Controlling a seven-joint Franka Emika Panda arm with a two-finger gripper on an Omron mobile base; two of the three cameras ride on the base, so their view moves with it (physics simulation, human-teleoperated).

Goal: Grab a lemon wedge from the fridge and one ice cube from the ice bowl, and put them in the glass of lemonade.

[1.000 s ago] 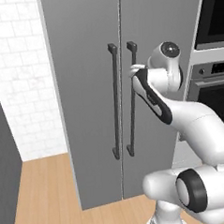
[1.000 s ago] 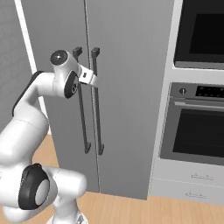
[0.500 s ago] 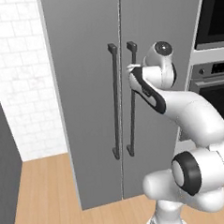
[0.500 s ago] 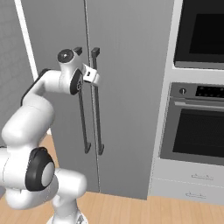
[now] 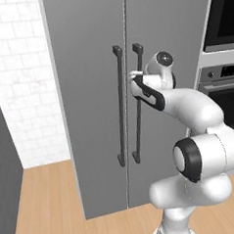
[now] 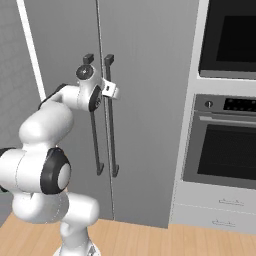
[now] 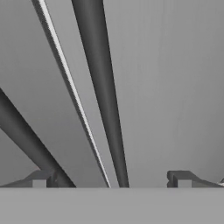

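The tall grey fridge (image 5: 88, 91) (image 6: 150, 75) stands shut, its two dark bar handles side by side at the door seam. My gripper (image 5: 134, 77) (image 6: 114, 90) (image 7: 111, 179) is open at the upper part of the right door's handle (image 5: 138, 122) (image 6: 112, 140). In the hand view that handle (image 7: 103, 87) runs between my two fingertips (image 7: 181, 178), which do not touch it. The left door's handle (image 7: 22, 135) passes at the lower left. The lemon wedge, ice cube, ice bowl and glass of lemonade are out of view.
A built-in oven stack (image 5: 227, 83) (image 6: 225, 145) with drawers below stands right of the fridge. A white tiled wall (image 5: 19, 95) and a dark cabinet side (image 5: 4, 175) lie to the left. Wooden floor (image 5: 50, 201) runs in front.
The arm has reached further forward, bringing the open gripper closer to the right door's handle. The fridge doors have not moved.
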